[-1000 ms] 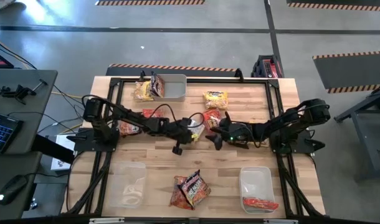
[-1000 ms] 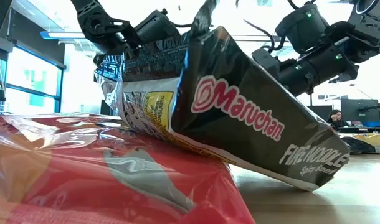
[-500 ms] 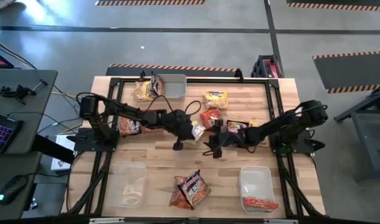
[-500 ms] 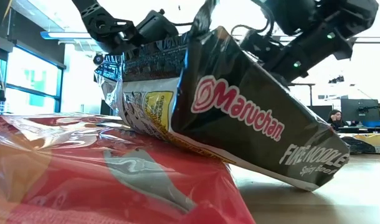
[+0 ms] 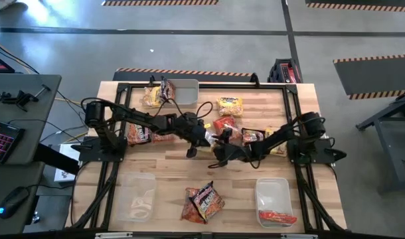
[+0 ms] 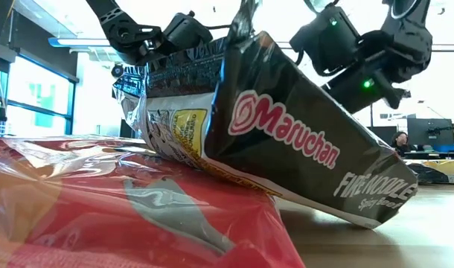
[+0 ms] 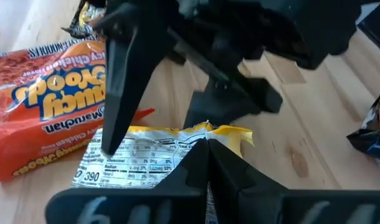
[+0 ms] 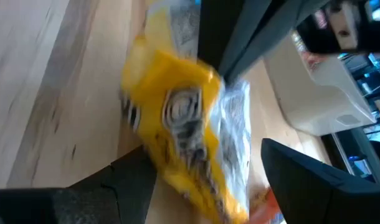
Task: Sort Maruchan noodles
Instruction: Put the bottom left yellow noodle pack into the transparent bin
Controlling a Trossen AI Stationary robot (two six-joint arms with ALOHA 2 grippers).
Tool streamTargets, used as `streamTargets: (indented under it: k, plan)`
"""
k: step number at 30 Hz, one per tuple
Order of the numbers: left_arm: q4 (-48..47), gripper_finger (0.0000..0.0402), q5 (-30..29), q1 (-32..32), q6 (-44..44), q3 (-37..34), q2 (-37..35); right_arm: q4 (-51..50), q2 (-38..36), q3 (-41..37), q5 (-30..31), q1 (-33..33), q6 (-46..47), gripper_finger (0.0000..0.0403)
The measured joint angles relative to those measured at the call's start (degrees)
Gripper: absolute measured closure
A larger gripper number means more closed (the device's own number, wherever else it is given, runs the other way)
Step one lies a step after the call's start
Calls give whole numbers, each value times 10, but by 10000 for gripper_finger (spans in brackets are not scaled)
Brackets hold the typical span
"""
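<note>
Counting from the high view, three clear rectangular bins sit on the slatted wooden table (image 5: 156,159): one at the far edge (image 5: 186,93), one near the front left (image 5: 137,194) and one near the front right (image 5: 274,198), the last holding a single red packet (image 5: 277,216). Loose crinkly Maruchan noodles lie scattered around them: a yellow one and a dark one by the far bin, another yellow packet (image 5: 230,105) farther right, red-orange ones near the middle, and a dark packet resting on a red one at the front edge (image 5: 202,201). An exact total is hard to tell, since the arms cover several.

The two dark arms meet at the table's middle. The left gripper (image 5: 207,139) is pinched shut on the crimped edge of a yellow packet (image 7: 171,158), its fingers pressed together on the seam, as the left wrist view shows; that view also shows the white nutrition panel and a red-orange packet (image 7: 43,106) lying just beside it. The right gripper (image 5: 221,151) stands wide, its fingers either side of that same yellow packet (image 8: 184,124) in the right wrist view, though contact cannot be told.

The low view alone gives the glossy, wrinkled film close up: a black Fire Noodle packet (image 6: 286,141) leaning tilted on a red one (image 6: 123,208), and a person seated far behind.
</note>
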Motion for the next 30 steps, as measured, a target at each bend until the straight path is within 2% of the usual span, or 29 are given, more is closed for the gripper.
streamTargets:
  k: [5, 9, 18, 21, 25, 30]
  plan:
    - [12, 401, 18, 3, -16, 0, 0, 59, 29, 0, 4, -7, 3, 137]
    - [23, 401, 28, 9, -37, 0, -1, 72, 30, 0, 3, -14, 26, 161]
    - [54, 401, 102, 31, -121, 0, -1, 81, 30, 0, -8, -13, 26, 294]
    - [57, 394, 149, 44, -163, 0, -1, 87, 30, 0, -9, -13, 14, 322]
    - [57, 370, 235, 62, -220, 0, -1, 85, 30, 0, -7, -14, -14, 320]
    - [57, 326, 315, 85, -289, 0, -1, 80, 24, 0, -2, -12, -100, 285]
